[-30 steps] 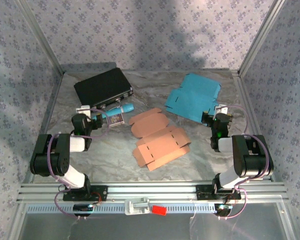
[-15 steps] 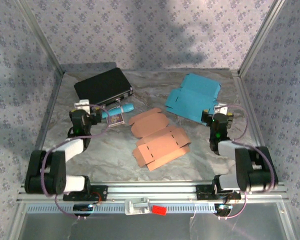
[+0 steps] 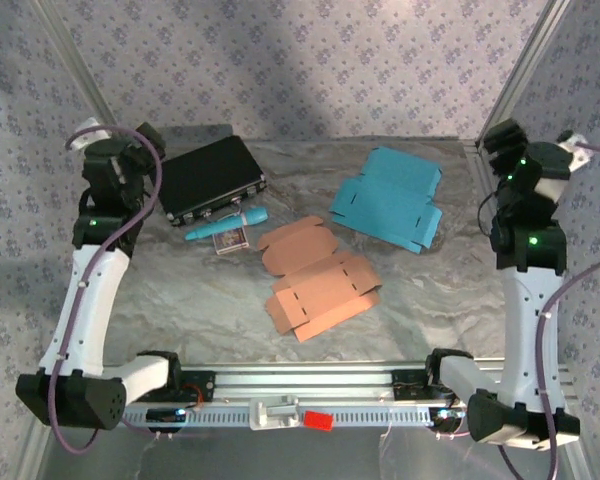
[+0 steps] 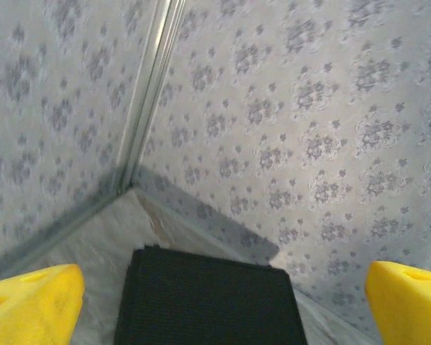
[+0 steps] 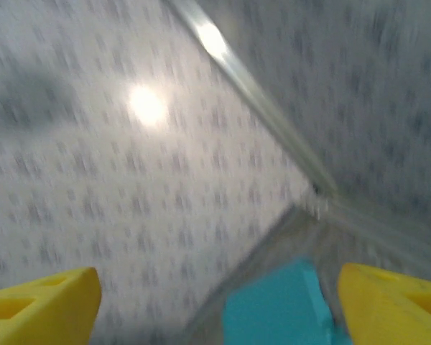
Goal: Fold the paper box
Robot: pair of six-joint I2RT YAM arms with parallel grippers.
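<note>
A flat, unfolded salmon-orange paper box [image 3: 320, 285] lies in the middle of the marbled table. A second flat paper box, teal [image 3: 390, 200], lies at the back right and appears blurred in the right wrist view [image 5: 273, 309]. My left gripper [image 3: 130, 150] is raised high at the back left, to the left of the black case. Its yellow fingers [image 4: 29, 302] stand wide apart, so it [image 4: 219, 309] is open and empty. My right gripper [image 3: 502, 138] is raised at the back right, to the right of the teal box. It [image 5: 215, 305] is open too, with nothing between its fingers [image 5: 395, 302].
A black case [image 3: 208, 177] sits at the back left, also in the left wrist view. A teal pen [image 3: 227, 222] and a small packet [image 3: 230, 240] lie beside it. Patterned walls and metal posts close the table in. A rail with a red piece [image 3: 318, 420] runs along the front.
Both arms have swung up from low over the table to high poses, the left toward the back left corner, the right toward the back right. The boxes have not moved.
</note>
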